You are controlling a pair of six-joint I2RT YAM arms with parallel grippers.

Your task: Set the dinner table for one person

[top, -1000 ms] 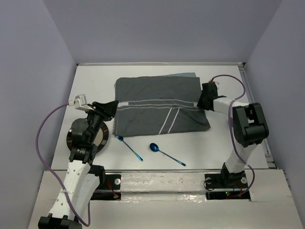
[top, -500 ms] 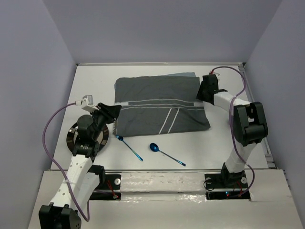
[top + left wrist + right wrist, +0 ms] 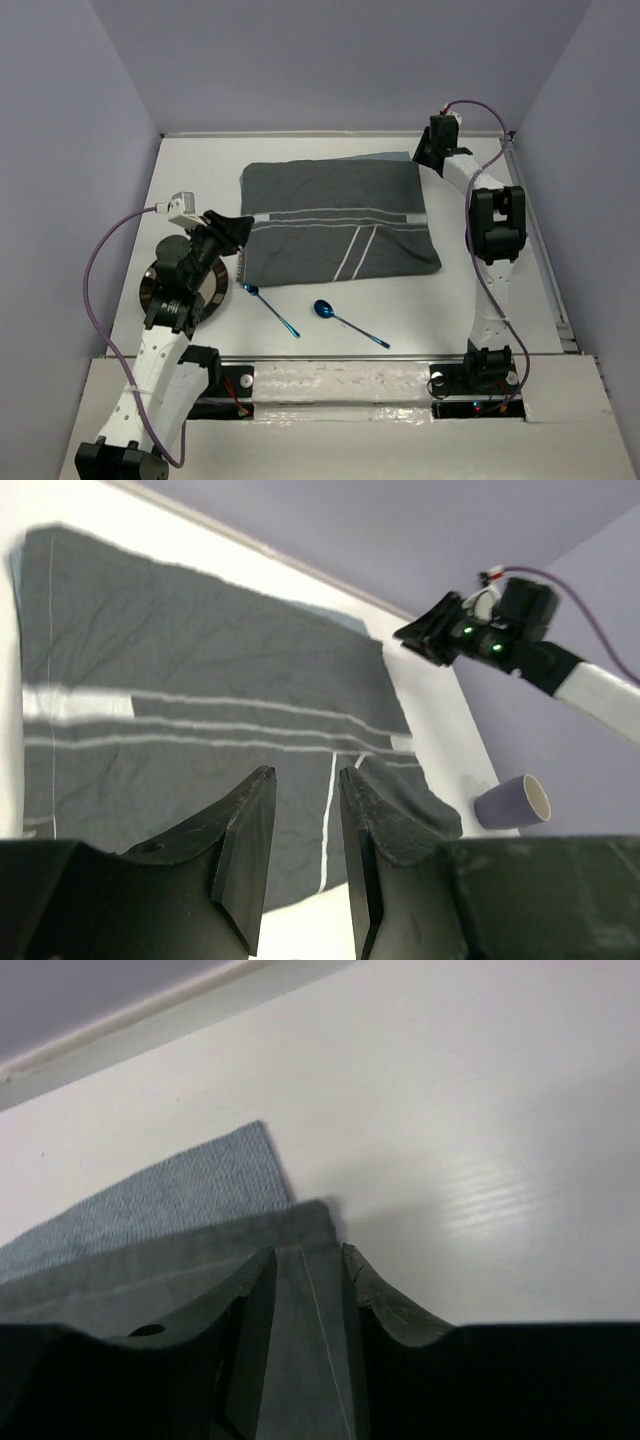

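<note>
The white dinner table (image 3: 520,290) carries a dark grey striped cloth mat (image 3: 335,220) at its middle. My left gripper (image 3: 240,226) hovers at the mat's left edge, its jaws slightly apart and empty; the mat fills the left wrist view (image 3: 200,730). My right gripper (image 3: 424,156) is at the mat's far right corner, jaws slightly apart. In the right wrist view the mat's corner (image 3: 305,1260) lies between and below the fingers. A dark shiny plate (image 3: 212,290) sits under my left arm. Two blue spoons (image 3: 272,309) (image 3: 350,324) lie in front of the mat.
A blue-grey cloth (image 3: 170,1195) sticks out from under the mat's far edge (image 3: 395,157). A purple cup (image 3: 512,802) stands right of the mat's near right corner, hidden in the top view. Purple walls enclose the table on three sides.
My right gripper has moved from the middle of the mat's right edge away to its far right corner. My left gripper has shifted only slightly. The mat has not moved.
</note>
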